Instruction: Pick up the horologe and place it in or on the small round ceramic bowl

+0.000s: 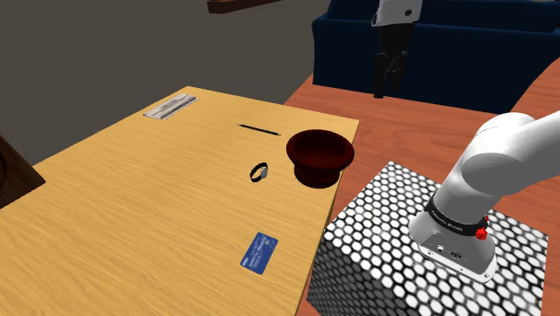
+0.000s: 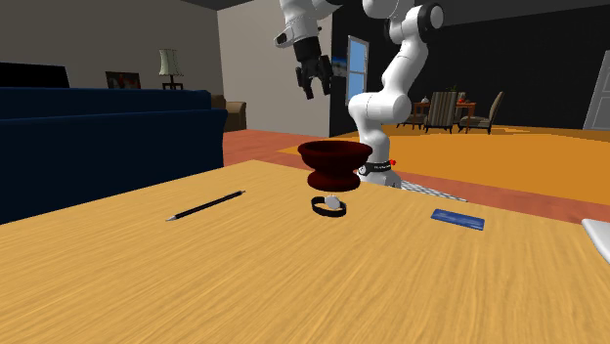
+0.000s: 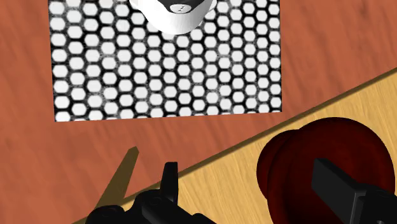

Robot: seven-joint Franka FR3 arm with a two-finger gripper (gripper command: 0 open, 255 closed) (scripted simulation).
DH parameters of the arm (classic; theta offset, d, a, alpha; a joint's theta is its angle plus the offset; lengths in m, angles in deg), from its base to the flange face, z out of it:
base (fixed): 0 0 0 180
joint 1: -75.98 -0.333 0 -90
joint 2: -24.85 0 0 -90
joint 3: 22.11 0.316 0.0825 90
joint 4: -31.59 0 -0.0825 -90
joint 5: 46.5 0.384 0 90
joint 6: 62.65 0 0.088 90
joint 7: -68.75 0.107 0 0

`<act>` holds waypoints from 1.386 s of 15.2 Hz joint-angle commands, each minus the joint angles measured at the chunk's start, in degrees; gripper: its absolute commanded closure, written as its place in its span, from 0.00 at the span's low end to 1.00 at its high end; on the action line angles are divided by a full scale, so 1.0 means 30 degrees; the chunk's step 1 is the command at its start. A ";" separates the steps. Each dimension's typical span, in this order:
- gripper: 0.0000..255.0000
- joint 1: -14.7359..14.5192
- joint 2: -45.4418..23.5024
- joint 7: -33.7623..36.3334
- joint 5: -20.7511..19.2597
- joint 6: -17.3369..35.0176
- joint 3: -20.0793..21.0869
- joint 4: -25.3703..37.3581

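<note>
Speckled stand (image 1: 386, 224) sits beside the desk's (image 1: 161, 224) edge; near that edge the watch (image 1: 259, 171) lies flat just beside the red bowl (image 1: 319, 154). Spread and empty, the pincer (image 1: 386, 87) hangs high, beyond the bowl from the watch.

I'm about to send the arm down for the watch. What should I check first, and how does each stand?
1. Claw open: ok.
2. Claw empty: ok.
3. Wristwatch lies free on the table, apart from the dark red bowl: ok.
4. Bowl upright: ok.
5. Claw over the wristwatch: not ok; it hangs high, nearer the bowl.
6. Pen clear of the wristwatch: ok.
</note>
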 commanded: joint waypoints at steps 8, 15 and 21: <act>0.00 -0.1399 -0.3622 0.0154 0.1480 0.3710 0.1329 0.0333; 0.00 -0.2622 -0.7773 0.0192 0.2564 0.6865 0.2611 0.1821; 0.00 -0.3519 -1.1512 0.0299 0.3021 0.8959 0.3638 0.3933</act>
